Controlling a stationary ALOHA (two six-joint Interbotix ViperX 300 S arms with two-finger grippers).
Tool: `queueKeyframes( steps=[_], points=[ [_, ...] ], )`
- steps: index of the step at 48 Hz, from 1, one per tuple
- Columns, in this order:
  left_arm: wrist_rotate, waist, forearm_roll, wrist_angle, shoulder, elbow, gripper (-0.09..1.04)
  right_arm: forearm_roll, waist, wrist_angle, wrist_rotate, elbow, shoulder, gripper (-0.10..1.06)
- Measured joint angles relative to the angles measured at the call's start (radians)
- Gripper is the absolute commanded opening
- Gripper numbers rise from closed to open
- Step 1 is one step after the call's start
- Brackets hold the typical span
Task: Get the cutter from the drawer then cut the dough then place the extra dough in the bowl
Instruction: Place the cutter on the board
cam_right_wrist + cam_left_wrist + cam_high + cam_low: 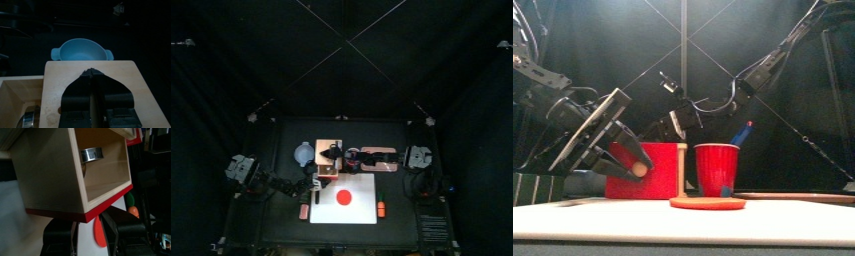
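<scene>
Two hands: left hand (88, 228) released, just near of the open drawer (107, 175); right hand (91, 75) clenched empty, pressing on the wooden box (120, 85).
Cutter (92, 154): inside that drawer.
Dough (342, 196): on white cutting board (358, 212).

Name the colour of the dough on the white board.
The dough is red, clearest in the top view.

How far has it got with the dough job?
Done: the drawer is pulled open. In hand: fetching the cutter, still inside it; the left gripper is open at the drawer's front, the right gripper is shut over the box. Left: cutting the whole dough, filling the empty bowl.
</scene>
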Motion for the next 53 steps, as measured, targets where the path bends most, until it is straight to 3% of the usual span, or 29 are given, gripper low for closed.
queueKeyframes(
  steps=[21, 53],
  points=[
    [0.000, -0.025, -0.002, 0.000, 0.000, 0.000, 0.62, 0.000, 0.002, 0.000, 0.002, 0.000, 0.000, -0.01],
    [0.040, -0.031, 0.005, 0.002, 0.000, 0.000, 0.83, 0.002, 0.002, 0.000, 0.005, 0.000, 0.000, -0.01]
  ],
)
